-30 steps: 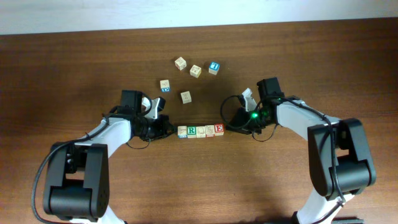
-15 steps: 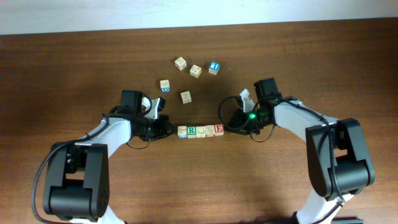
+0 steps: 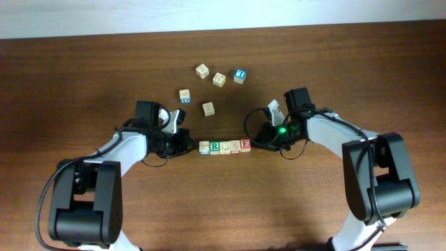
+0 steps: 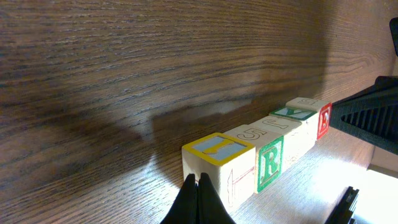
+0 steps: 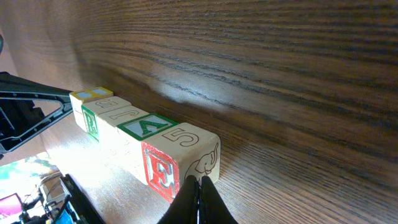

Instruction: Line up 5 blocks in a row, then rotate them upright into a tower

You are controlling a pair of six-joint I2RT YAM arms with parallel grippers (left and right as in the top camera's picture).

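Symmetrically, arms point(image 3: 129, 145) bent inward, flanking blocks point(image 3: 224, 146)

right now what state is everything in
row of blocks, five side by side
left hand, shut, at the row's yellow-sided end
right hand, shut, at the row's E end
R block, R on the top face
E block, E on the top face
loose blocks, five scattered apart
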